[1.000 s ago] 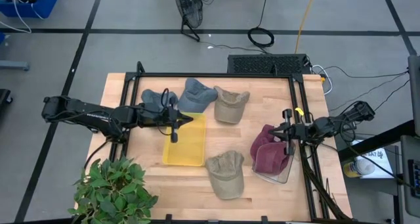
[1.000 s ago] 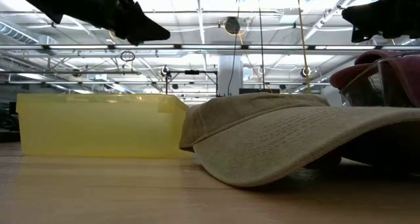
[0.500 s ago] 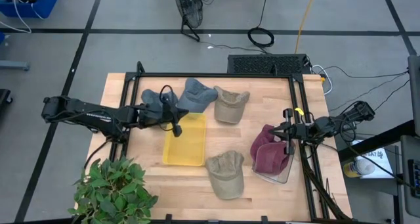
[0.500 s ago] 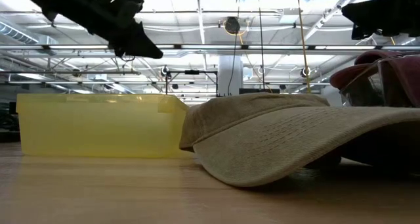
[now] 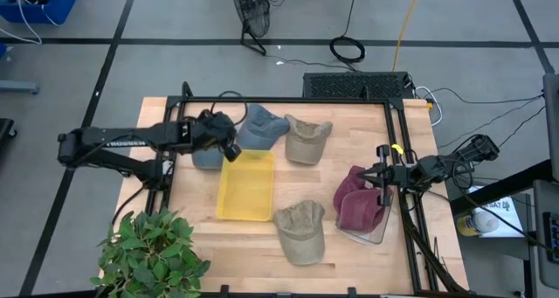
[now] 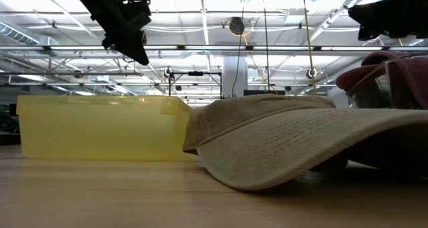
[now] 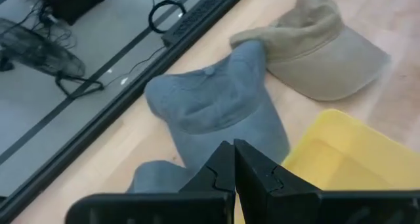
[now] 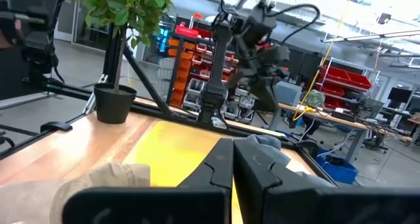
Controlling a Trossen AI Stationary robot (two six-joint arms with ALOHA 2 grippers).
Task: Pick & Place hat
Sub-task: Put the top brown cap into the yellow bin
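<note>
Left tool closed tight, empty, raised over the far-left corner of the yellow bin, tips aimed at the blue hat. Just beside it, a second, darker blue hat partly under the arm; tan hat touching the lighter blue one on the other side. Risk: with jaws closed, a descent only pushes the fabric and shoves the blue hat into its neighbours; jaws need opening before lowering. Overlap at the crowns likely drags two hats up together. Soft crown probably folds, so a shallow pinch may slip. Bin rim close enough to catch the tool. Right tool closed, empty, parked at the counter's right edge above the maroon hats in a clear bin. Another tan hat at the near edge, well apart.
</note>
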